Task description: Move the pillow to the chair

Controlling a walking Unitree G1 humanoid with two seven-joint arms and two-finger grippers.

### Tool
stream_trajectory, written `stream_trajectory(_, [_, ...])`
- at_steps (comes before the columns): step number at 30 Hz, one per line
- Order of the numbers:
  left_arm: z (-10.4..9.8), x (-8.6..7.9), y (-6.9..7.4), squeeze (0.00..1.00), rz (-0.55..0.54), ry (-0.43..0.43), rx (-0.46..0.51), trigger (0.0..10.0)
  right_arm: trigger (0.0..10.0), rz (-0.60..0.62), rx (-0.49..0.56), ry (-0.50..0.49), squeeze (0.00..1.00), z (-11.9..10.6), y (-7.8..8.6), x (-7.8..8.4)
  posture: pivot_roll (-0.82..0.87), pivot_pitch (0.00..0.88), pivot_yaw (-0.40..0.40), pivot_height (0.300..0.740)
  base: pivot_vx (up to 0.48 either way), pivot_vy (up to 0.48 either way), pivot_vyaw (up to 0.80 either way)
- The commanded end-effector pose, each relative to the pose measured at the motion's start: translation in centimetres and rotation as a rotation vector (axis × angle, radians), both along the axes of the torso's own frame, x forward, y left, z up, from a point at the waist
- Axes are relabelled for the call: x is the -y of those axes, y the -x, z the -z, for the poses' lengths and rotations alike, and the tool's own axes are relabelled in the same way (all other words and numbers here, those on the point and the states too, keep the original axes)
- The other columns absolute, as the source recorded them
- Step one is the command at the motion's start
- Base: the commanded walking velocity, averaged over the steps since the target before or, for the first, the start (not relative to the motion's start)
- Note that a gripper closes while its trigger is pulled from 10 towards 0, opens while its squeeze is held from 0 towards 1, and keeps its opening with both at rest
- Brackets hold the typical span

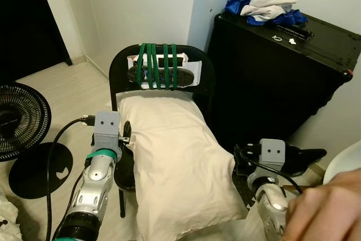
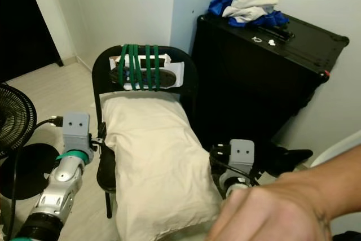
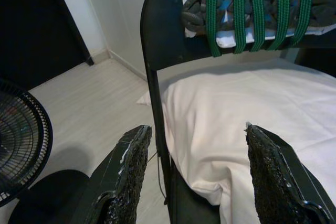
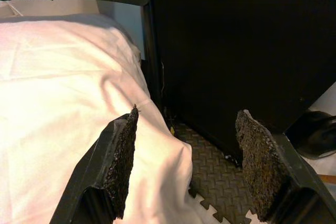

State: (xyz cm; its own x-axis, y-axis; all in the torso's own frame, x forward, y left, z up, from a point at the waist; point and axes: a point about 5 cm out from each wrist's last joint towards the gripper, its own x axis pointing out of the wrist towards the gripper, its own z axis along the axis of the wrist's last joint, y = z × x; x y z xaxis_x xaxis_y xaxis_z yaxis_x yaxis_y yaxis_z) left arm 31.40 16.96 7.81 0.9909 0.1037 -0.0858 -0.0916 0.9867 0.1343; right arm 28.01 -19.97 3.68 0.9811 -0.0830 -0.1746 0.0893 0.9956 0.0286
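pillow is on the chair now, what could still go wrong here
The pillow overhangs the front of the chair seat, so it may slide off. The left gripper has open fingers astride the chair's side bar and could snag when pulling back. A person's hand is close to the right gripper.

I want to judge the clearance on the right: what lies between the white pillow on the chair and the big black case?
In the right wrist view, between the white fabric pillow and the big black case, lie the black chair's frame and dark interlocking foam floor mat.
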Motion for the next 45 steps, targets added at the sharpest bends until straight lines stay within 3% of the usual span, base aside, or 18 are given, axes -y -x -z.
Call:
stream_trajectory(1, [0.44,-0.13,0.29,0.00,-0.004,-0.009,-0.012,10.0,10.0,0.005,-0.006,0.002,0.00,0.20,0.15,0.09,0.06,0.000,0.039,0.740,0.000,0.000,0.00])
stream_trajectory(12, [0.75,0.18,0.38,0.00,-0.011,-0.006,-0.018,10.0,10.0,0.002,-0.014,0.026,0.00,0.08,0.21,0.90,0.06,0.000,0.017,0.740,0.000,0.000,0.00])
stream_trajectory(23, [0.56,0.38,0.21,0.00,-0.017,-0.006,-0.012,10.0,10.0,-0.020,-0.014,0.040,0.00,-0.33,-0.52,0.94,0.06,0.000,0.015,0.740,0.000,0.000,0.00])
stream_trajectory(45, [0.42,0.17,0.21,0.00,-0.051,-0.016,0.009,10.0,10.0,-0.034,-0.032,0.048,0.00,-0.02,-0.17,1.08,0.06,0.002,0.009,0.740,0.000,0.000,0.00])
